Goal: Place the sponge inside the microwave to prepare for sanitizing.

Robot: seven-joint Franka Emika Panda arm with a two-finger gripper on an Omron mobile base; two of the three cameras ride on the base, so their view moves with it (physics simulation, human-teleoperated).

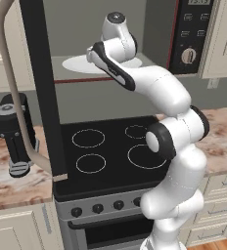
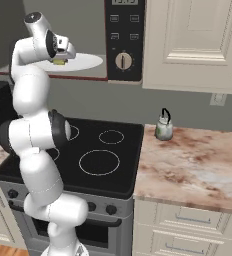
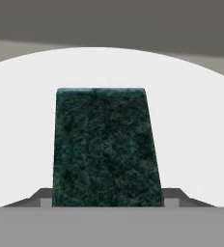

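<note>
Nearest to the hand camera, the sponge (image 3: 106, 149) is seen with its dark green scrub layer turned up, rising between the two fingertips, of which only small grey corners are visible at either side of its base. The gripper (image 2: 61, 59) appears to be clamped on the sponge; in the right base view a small yellow-green piece is seen just under the hand. The grip is judged to be kept so that the sponge can be lowered flat.

Far to the left of the gripper, a dark appliance (image 1: 13, 132) is standing on the marble counter (image 1: 17, 185). Between it and the gripper, the open microwave door (image 1: 39, 88) is hanging out over the stove (image 1: 110, 151), which is why the arm is reaching in from the open side.

Directly under and around the gripper, the white round plate (image 3: 196, 135) of the microwave (image 2: 124, 45) is spread. The sponge is inside the cavity, over the plate; whether it is already touching the plate cannot be told.

To the right of the gripper the button panel with its round knob (image 2: 122, 61) is found, and further right and lower a small kettle (image 2: 164, 127) is standing, well apart. The remaining step is judged to be the release.
</note>
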